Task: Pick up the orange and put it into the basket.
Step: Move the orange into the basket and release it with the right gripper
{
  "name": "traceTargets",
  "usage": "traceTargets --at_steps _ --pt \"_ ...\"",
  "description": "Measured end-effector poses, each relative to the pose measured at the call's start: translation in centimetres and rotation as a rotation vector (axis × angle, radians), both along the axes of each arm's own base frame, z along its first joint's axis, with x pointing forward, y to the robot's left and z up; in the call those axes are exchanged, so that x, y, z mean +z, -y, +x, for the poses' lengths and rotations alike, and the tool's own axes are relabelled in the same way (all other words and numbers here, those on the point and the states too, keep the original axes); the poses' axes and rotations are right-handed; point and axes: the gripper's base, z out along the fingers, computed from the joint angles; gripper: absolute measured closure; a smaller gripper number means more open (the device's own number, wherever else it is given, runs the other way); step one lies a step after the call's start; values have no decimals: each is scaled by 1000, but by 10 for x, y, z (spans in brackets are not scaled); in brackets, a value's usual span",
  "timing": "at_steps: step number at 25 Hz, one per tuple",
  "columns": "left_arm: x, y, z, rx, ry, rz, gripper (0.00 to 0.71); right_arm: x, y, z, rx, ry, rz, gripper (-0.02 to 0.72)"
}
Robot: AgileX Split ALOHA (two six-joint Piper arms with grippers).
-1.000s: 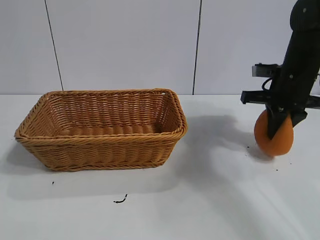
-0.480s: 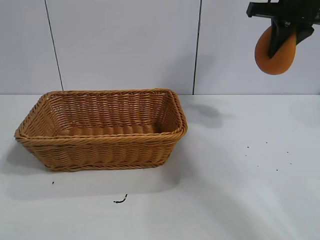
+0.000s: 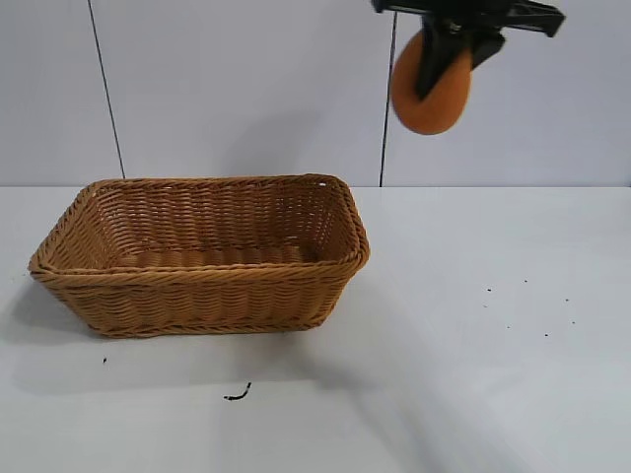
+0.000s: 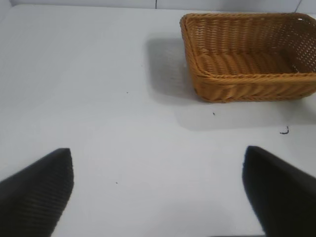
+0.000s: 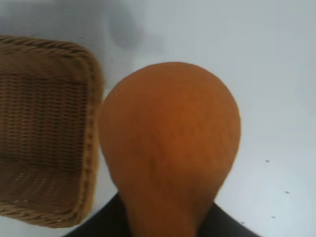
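Note:
My right gripper (image 3: 439, 69) is shut on the orange (image 3: 430, 91) and holds it high above the table, up and to the right of the basket (image 3: 202, 251). In the right wrist view the orange (image 5: 170, 143) fills the middle, squeezed between the jaws, with the basket's right end (image 5: 44, 128) below and beside it. The basket is a tan woven wicker rectangle, empty inside. My left gripper (image 4: 158, 190) is open and empty over bare table, out of the exterior view; the basket (image 4: 249, 54) lies farther off in its view.
The white table (image 3: 473, 374) carries a small dark scrap (image 3: 237, 395) in front of the basket and several tiny dark specks (image 3: 545, 335) at the right. A pale panelled wall stands behind.
My right gripper lifted the orange off the table at the right, raised it high, then carried it left toward the basket.

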Motion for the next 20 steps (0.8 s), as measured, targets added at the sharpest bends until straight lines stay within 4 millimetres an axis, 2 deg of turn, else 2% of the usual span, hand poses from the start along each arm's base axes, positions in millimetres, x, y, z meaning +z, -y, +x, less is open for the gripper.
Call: traceTargets --at_steps 3,6,9,12,16,20 --pt "0 0 0 0 0 0 44 1 -45 -14 98 56 25 636" --pt "0 0 0 0 0 0 44 -7 -80 -21 161 103 59 636" --pt "0 0 0 0 0 0 44 -33 -111 -23 191 98 76 636" --pt "0 0 0 0 0 0 44 -65 -127 -19 190 73 77 636" --pt "0 0 0 0 0 0 44 -110 -133 -8 173 27 56 636" --pt "0 0 0 0 0 0 44 -136 -135 -6 159 -19 36 626"
